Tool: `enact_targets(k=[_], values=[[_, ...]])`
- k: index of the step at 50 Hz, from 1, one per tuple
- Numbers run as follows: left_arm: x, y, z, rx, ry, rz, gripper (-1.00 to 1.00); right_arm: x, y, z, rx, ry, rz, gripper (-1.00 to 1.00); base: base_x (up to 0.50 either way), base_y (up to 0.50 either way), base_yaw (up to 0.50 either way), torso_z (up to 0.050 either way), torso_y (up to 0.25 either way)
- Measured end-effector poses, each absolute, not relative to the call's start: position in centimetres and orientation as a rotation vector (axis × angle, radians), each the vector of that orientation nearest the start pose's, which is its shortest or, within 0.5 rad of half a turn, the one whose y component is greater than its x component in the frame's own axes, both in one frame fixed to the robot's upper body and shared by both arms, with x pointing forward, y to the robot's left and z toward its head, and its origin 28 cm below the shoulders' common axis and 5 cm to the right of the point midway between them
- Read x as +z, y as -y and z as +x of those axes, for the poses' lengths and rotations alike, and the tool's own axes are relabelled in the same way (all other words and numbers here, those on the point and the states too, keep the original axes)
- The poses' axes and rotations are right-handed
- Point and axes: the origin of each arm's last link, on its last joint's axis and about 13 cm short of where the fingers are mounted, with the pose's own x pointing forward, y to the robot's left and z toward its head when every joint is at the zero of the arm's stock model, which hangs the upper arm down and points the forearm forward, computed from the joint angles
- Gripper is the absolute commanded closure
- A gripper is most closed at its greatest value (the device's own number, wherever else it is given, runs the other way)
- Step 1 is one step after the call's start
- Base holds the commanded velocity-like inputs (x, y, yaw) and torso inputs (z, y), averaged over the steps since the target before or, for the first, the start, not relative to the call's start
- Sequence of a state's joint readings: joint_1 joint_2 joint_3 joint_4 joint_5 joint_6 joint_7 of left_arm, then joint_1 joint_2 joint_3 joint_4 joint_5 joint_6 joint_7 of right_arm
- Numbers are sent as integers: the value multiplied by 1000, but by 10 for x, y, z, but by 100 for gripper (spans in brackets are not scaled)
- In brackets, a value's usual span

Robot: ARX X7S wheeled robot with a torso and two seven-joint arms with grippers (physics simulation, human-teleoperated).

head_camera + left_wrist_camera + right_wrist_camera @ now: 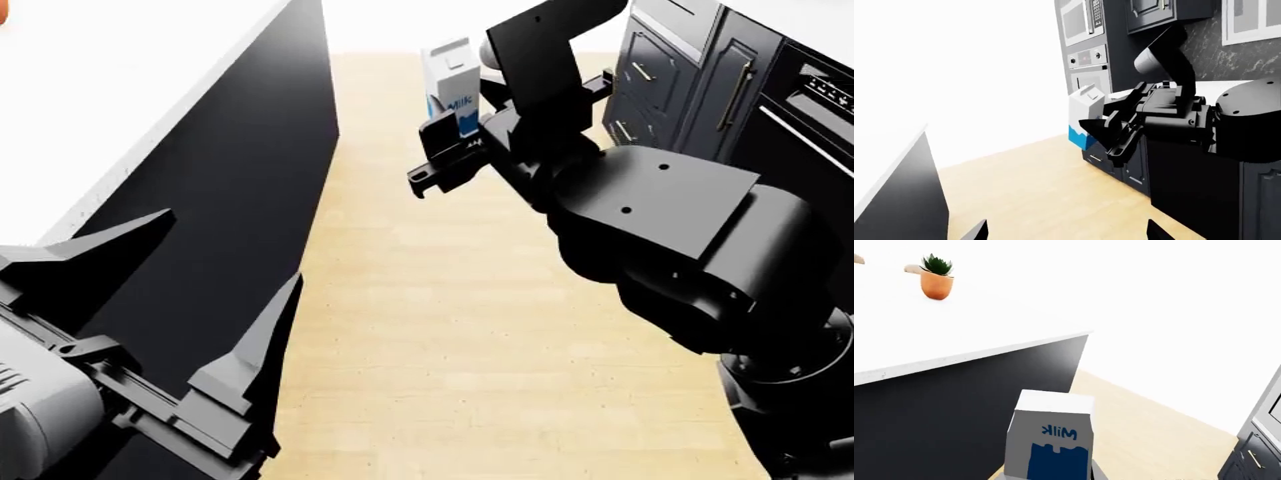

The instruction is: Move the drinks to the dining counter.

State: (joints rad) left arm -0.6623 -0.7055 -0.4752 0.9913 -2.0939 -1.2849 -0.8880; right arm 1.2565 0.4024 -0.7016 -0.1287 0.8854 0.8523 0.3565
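I hold the milk carton (453,84) upright in my right gripper (447,140), clear above the floor. The bench (134,110) stands to its left. My left gripper (147,330) hangs open and empty.

Your right gripper (447,135) is raised ahead, fingers (430,128) clamped on the milk carton (451,75); your left gripper (200,300) sits low, fingers spread.

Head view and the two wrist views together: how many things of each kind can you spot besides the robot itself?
Milk cartons: 1, the Milk carton held in the right gripper
Potted plants: 1, the potted plant on the dining counter
Microwaves: 1, the microwave built into the dark cabinets
Total: 3
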Motion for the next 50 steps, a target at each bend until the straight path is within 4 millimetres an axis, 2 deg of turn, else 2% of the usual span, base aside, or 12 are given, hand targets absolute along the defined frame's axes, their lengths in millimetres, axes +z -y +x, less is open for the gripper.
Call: enact_targets(k=[10, 19, 50], values=[[257, -251, 122, -453, 162, 122, -100, 286, 60, 319, 396, 110, -292, 100, -308, -466, 0, 1, 0], [257, -251, 122, -452, 163, 122, -100, 286, 59, 319, 401, 112, -294, 100, -499, -243, 0, 0, 0], [257, -252, 120, -446, 167, 122, -100, 288, 58, 317, 411, 126, -302, 100, -500, -14, 0, 1, 1]])
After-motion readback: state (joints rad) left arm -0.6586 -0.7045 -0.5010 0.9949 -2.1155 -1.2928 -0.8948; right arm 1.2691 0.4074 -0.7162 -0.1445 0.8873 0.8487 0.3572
